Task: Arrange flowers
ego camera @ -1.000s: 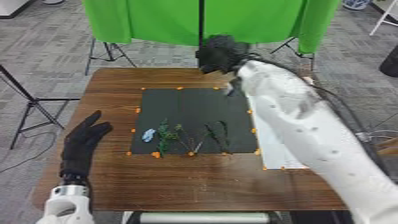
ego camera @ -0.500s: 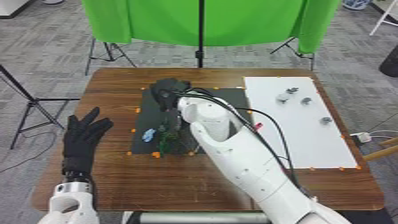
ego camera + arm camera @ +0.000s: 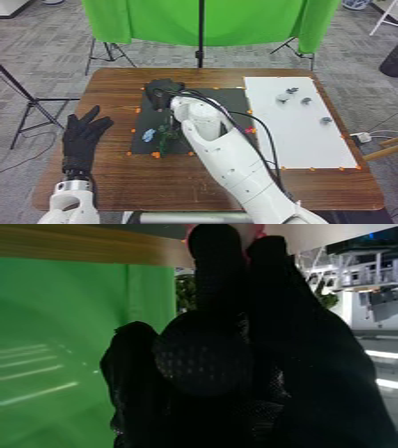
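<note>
We see green sprigs [image 3: 163, 143] on the dark mat [image 3: 233, 102], on the near side of our right hand [image 3: 163, 92], something pink [image 3: 248, 230] by that hand's tip, though we cannot tell if it is grasped, while our left hand [image 3: 82, 137], released, lies to its left and nearer us.

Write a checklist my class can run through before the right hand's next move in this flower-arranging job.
1. Left hand open and beside the black mat: ok.
2. Light-blue piece lying on the mat: ok.
3. Green stems lying on the mat: ok.
4. Mat fully in sight: not ok, the right arm hides part of it.
5. Right hand securely gripping the pink thing beyond it: cannot tell.
</note>
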Controlling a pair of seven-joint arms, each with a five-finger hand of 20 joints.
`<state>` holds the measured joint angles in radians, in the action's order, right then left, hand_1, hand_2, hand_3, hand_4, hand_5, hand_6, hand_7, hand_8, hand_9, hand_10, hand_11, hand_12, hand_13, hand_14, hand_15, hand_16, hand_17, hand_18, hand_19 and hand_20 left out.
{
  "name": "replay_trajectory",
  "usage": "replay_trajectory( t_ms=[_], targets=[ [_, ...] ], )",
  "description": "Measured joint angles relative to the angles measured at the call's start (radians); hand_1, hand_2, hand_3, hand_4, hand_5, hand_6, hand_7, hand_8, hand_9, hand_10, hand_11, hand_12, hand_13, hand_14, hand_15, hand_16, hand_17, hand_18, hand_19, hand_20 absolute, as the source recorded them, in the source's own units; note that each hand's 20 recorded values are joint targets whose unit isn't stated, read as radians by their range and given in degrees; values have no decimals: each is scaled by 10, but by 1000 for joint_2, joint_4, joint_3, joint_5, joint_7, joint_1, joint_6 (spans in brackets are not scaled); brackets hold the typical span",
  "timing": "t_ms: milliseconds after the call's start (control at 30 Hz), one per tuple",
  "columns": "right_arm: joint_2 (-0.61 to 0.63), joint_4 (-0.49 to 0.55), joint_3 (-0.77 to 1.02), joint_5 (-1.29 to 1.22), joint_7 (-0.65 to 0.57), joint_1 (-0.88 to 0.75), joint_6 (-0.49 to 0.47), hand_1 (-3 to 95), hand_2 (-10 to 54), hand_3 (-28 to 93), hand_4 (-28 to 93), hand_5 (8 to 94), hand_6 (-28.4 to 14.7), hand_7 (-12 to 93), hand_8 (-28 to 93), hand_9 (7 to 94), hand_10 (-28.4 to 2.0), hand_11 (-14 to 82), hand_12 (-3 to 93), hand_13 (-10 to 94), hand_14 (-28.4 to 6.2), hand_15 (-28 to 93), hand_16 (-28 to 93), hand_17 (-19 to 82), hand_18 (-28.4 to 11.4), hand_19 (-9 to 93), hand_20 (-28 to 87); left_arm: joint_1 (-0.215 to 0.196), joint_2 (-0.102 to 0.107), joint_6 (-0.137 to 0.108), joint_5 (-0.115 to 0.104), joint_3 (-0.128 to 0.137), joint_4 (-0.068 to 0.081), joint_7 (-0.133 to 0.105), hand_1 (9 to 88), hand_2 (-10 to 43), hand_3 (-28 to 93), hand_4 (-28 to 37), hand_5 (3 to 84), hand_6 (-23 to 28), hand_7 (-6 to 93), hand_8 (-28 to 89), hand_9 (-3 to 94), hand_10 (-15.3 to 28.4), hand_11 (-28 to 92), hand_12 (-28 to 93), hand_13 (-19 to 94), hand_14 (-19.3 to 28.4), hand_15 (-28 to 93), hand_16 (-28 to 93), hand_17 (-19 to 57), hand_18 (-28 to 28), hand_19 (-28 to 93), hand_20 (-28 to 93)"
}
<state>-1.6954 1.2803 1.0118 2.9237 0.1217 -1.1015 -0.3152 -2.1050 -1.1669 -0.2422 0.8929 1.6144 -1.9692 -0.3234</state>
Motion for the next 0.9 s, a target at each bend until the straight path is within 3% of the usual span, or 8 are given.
replay_trajectory(
  t_ms=[467,633,667,733,900],
  targets=[
    [-7,-24,37,2,37,-22,13,629,-95,427,-104,711,17,171,95,867,-82,73,397,900,-9,581,353,639,-84,932,559,0,-2,2,4,2,1,0,130,74,605,-283,426,44,74,-41,471,141,210,169,381,164,207,67,58,139,98,259],
    [1,-23,34,2,39,-21,5,617,-95,411,-90,665,26,170,23,834,-85,82,372,890,-10,585,351,628,-89,932,559,0,-2,3,6,3,1,0,132,66,611,-283,424,43,75,-41,470,141,211,169,381,165,208,67,58,139,98,260],
    [4,-21,31,2,37,-20,-3,579,-95,471,-122,649,28,163,-47,808,-91,110,339,886,-12,581,348,621,-91,932,553,0,-2,3,6,3,1,0,133,66,610,-283,424,43,74,-41,470,141,211,169,381,165,208,67,58,139,99,260],
    [13,-16,24,2,24,-13,-42,500,-95,571,-165,615,29,145,-77,766,-106,166,253,881,-16,575,343,614,-94,932,545,0,-2,3,8,4,1,0,133,63,613,-283,425,42,76,-40,469,141,210,169,381,166,208,67,57,140,99,261],
    [49,20,-10,1,-47,25,-221,411,-95,600,-171,585,26,123,-83,747,-125,173,210,879,-23,566,338,611,-100,932,531,-1,-2,4,10,7,1,2,133,60,618,-283,423,41,78,-41,469,141,210,169,380,165,208,67,57,140,99,261]
  ],
)
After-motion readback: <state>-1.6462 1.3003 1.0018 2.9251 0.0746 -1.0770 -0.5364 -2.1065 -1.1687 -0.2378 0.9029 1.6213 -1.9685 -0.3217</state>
